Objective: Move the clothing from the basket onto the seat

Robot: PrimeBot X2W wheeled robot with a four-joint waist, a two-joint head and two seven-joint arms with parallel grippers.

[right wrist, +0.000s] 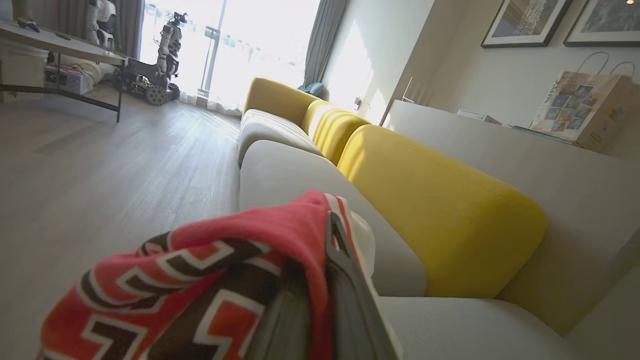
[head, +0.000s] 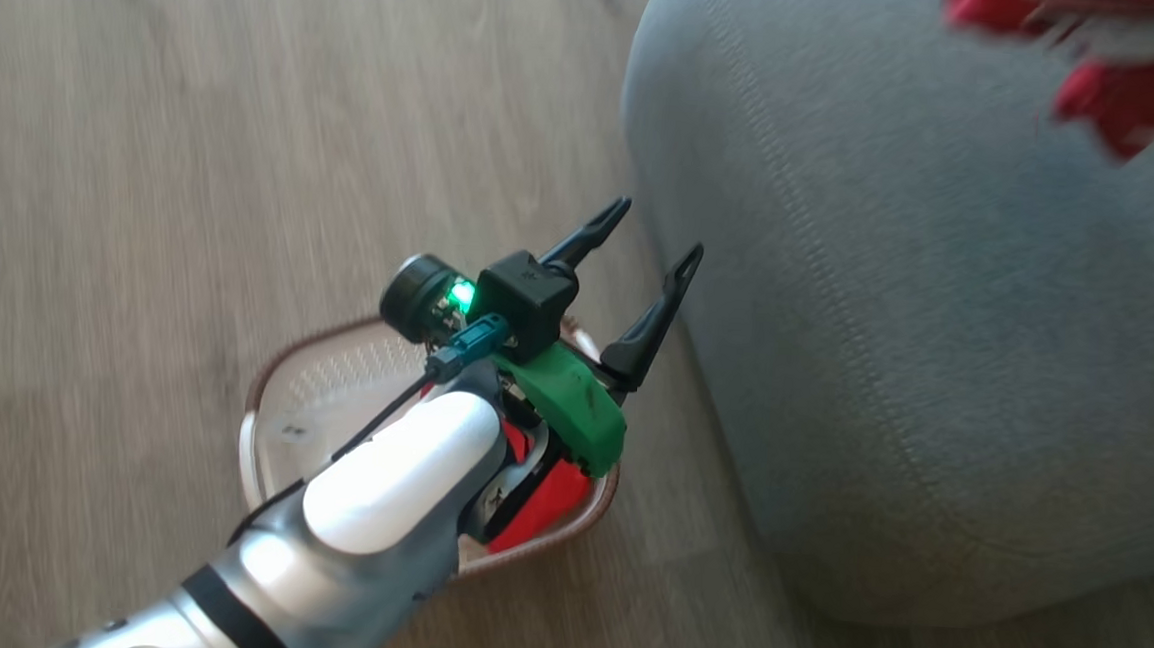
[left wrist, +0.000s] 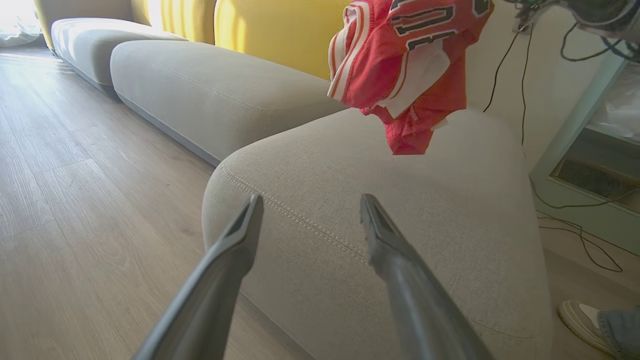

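My left gripper (head: 658,231) is open with nothing between its fingers. It hovers over the cream basket (head: 267,395), which stands on the floor beside the grey seat (head: 937,336). Red clothing (head: 546,502) lies in the basket's near right corner, partly hidden by my left wrist. The red jersey (left wrist: 400,65) with black-and-white lettering hangs in the air above the seat (left wrist: 400,235). In the right wrist view my right gripper (right wrist: 327,225) is shut on the jersey (right wrist: 200,280), which drapes over its fingers. The left gripper (left wrist: 311,200) points at the seat's front corner.
Wood floor (head: 145,187) lies left of the seat. Yellow back cushions (right wrist: 440,215) and more grey seats (left wrist: 210,90) run along the sofa. A person's shoe (left wrist: 582,320), cables (left wrist: 580,235) and a shelf unit (left wrist: 595,170) are at the seat's far side.
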